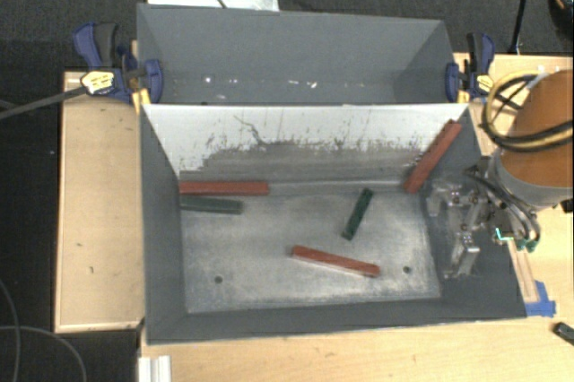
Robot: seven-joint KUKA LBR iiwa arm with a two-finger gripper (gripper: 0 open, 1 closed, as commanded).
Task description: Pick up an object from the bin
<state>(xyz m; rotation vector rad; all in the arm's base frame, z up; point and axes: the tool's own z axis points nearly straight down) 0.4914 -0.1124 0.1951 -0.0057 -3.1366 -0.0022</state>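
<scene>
My gripper [459, 232] hangs at the bin's right side, over the sloping right wall. Closest to it, a red-brown bar [432, 158] leans in the back right corner, its lower end just up and left of the gripper. A short dark green bar [357, 214] lies tilted on the floor to the gripper's left. Nearer the front, a red bar [334, 261] lies almost flat across the middle of the floor. The gripper touches none of them.
At the back left, a red-brown bar [224, 187] lies along the foot of the rear wall, with a dark green bar [211, 204] just in front of it. The arm, with its orange cover and cables, enters from the right.
</scene>
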